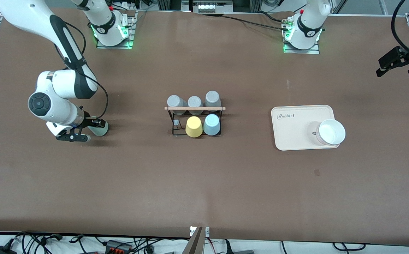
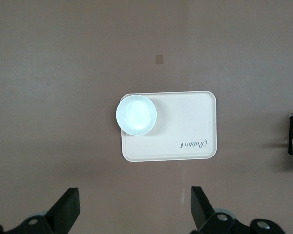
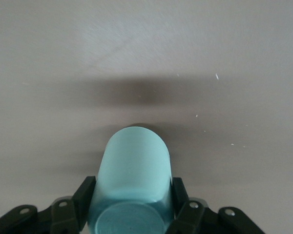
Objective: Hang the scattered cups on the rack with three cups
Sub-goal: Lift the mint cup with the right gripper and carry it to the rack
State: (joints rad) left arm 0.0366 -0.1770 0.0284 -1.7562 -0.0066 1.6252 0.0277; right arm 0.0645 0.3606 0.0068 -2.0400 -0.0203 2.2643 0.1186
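Note:
The pale mint green cup (image 1: 100, 129) lies on its side between the fingers of my right gripper (image 1: 90, 130), low at the table toward the right arm's end. In the right wrist view the gripper (image 3: 132, 197) is shut on the cup (image 3: 134, 165), with its base toward the camera. The black wire rack (image 1: 175, 131) with its wooden bar (image 1: 194, 108) stands mid-table. The light blue cup (image 1: 212, 125) sits upturned on the rack beside a yellow cup (image 1: 194, 126). My left gripper (image 1: 398, 67) waits open and empty, high at the left arm's end, and shows in its own wrist view (image 2: 134, 209).
Three grey cups (image 1: 194, 102) hang along the rack's row farther from the front camera. One short peg (image 1: 176, 123) beside the yellow cup is bare. A cream tray (image 1: 292, 130) with a white bowl (image 1: 331, 132) lies toward the left arm's end and shows below the left wrist (image 2: 185, 141).

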